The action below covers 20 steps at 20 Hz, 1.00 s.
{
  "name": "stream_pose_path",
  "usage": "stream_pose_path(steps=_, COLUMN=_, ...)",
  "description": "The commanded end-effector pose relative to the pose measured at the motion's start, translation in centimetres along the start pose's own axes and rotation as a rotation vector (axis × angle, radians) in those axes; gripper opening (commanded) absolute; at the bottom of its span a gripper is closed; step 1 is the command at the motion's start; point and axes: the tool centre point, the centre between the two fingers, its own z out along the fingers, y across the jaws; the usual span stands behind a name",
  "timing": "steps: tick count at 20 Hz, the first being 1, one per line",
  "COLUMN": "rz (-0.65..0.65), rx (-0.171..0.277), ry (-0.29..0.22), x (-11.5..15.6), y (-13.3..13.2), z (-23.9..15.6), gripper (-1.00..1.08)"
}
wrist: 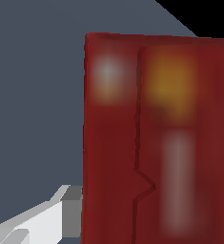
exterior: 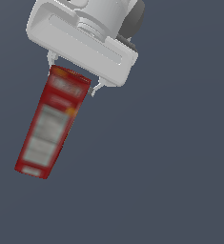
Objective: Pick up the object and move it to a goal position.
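The object (exterior: 49, 126) is a long red box with white label panels and an orange patch near its upper end. In the exterior view it slants down toward that view's left from under the white hand. My gripper (exterior: 73, 76) straddles the box's upper end, with one fingertip showing at each side of it. The wrist view is mostly filled by the object (wrist: 151, 143), seen close and blurred. One grey finger (wrist: 68, 209) presses against its side edge there, and the other finger is out of frame. The gripper is shut on the object.
A plain dark grey-blue surface (exterior: 170, 181) lies behind the box and hand. A black area (wrist: 204, 14) cuts across one corner of the wrist view. No other objects show.
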Motion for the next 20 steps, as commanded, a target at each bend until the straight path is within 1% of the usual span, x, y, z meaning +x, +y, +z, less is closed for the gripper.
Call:
stream_pose_path(steps=1, rz=0.030, rx=-0.035, ry=0.021, x=0.8, y=0.6, z=-1.1, gripper=-1.00)
stream_pose_path(steps=7, rz=0.100, rx=-0.121, ry=0.065, x=2.4, y=1.9, z=-3.9, gripper=-1.00)
stream_pose_path(steps=11, rz=0.140, rx=-0.170, ry=0.090, x=3.2, y=2.6, z=-5.6, gripper=-1.00)
stream_pose_path(steps=16, rz=0.179, rx=-0.218, ry=0.113, x=3.9, y=3.2, z=-7.3, gripper=-1.00)
stream_pose_path(steps=20, rz=0.199, rx=-0.244, ry=0.124, x=4.2, y=3.5, z=-8.2, gripper=-1.00)
